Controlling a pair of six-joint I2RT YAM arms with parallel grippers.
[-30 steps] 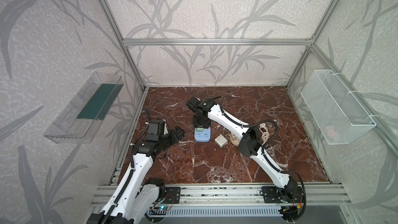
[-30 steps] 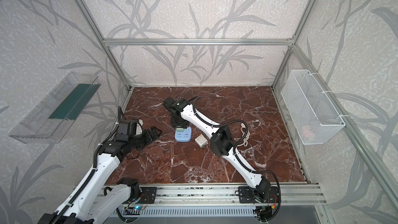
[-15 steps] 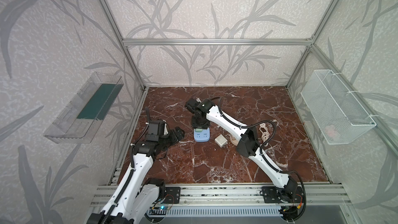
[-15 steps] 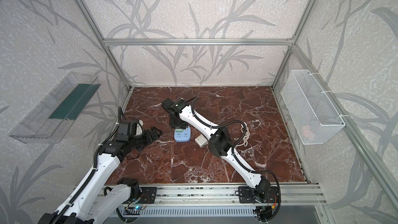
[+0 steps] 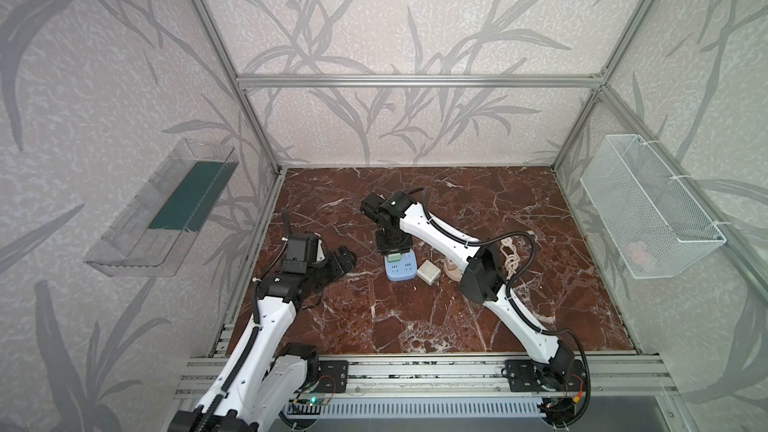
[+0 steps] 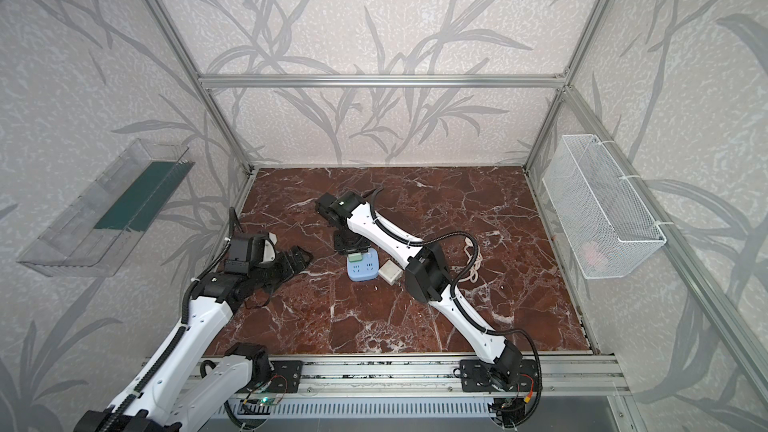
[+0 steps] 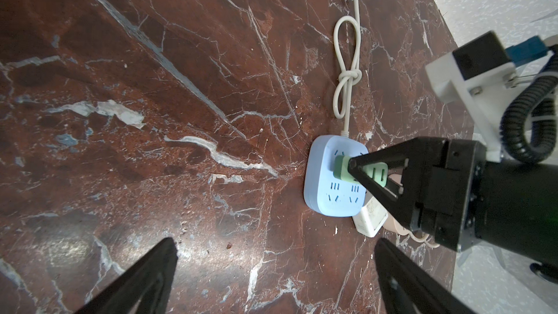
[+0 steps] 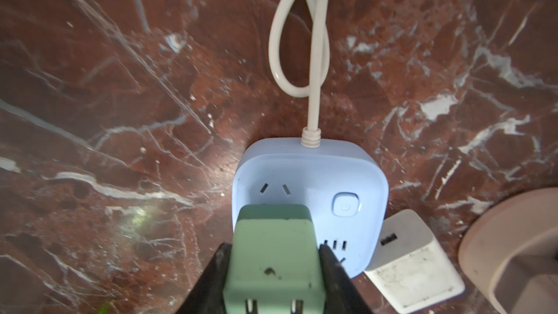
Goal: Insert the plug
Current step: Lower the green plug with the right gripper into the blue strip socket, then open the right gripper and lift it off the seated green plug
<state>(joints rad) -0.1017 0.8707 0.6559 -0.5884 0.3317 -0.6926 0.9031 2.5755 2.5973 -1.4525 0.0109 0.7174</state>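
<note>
Hanging basket (image 5: 623,201) — pink lump (image 5: 637,250) inside; green plug (image 8: 273,270) in right claw (image 8: 274,247)

Pale walls (image 5: 395,27) papered with grey leaf sprays enclose the cell, braced by an aluminium frame (image 5: 415,81). The floor (image 5: 415,317) is red-brown marble with white veins, with a metal rail (image 5: 415,371) along its front edge. A clear plastic tray (image 5: 137,238) hangs on the left wall, a white wire basket (image 5: 648,209) on the right.
</note>
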